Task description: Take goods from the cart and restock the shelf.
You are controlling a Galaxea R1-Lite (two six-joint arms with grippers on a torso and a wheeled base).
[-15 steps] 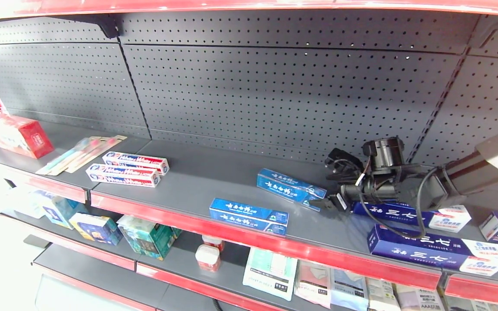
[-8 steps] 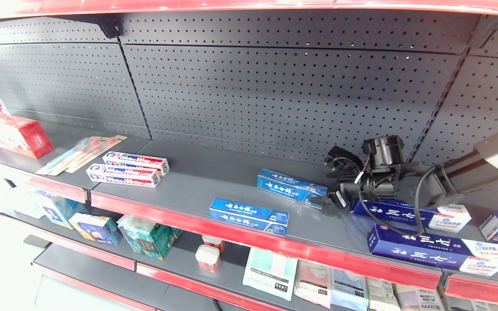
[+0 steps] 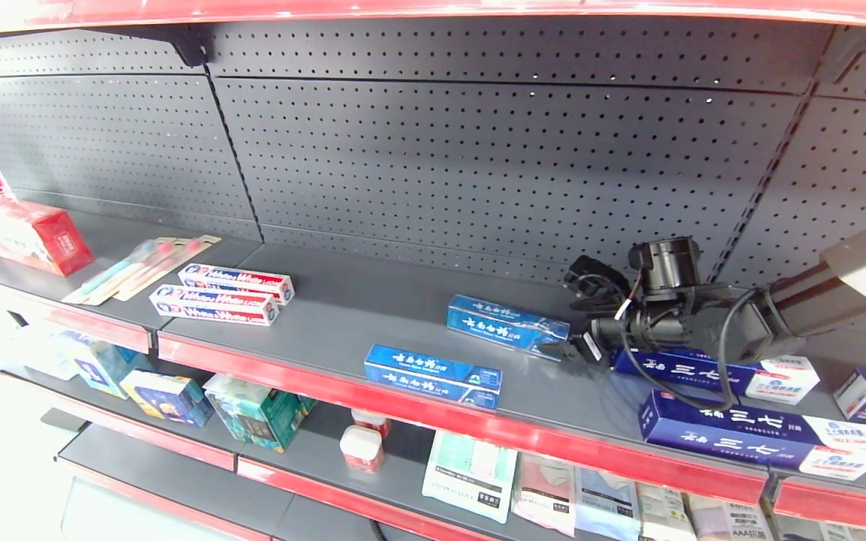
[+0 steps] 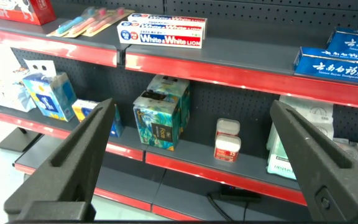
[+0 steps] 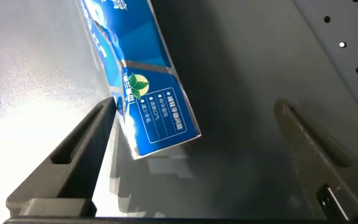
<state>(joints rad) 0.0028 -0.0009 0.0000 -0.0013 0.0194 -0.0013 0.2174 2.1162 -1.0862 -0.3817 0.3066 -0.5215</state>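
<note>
Head view: the right gripper [image 3: 573, 321] sits low over the shelf [image 3: 358, 300], at the end of the back blue box [image 3: 504, 321]. A front blue box [image 3: 433, 374] lies near the shelf's edge.

Left wrist view: the left gripper [image 4: 191, 106] faces the lower shelves [image 4: 185, 146], fingers wide apart, holding nothing.

Right wrist view: the right gripper's fingers [image 5: 79, 155] stand apart. The back blue box's end lies between them, close beside 1 finger; contact is unclear.
</note>
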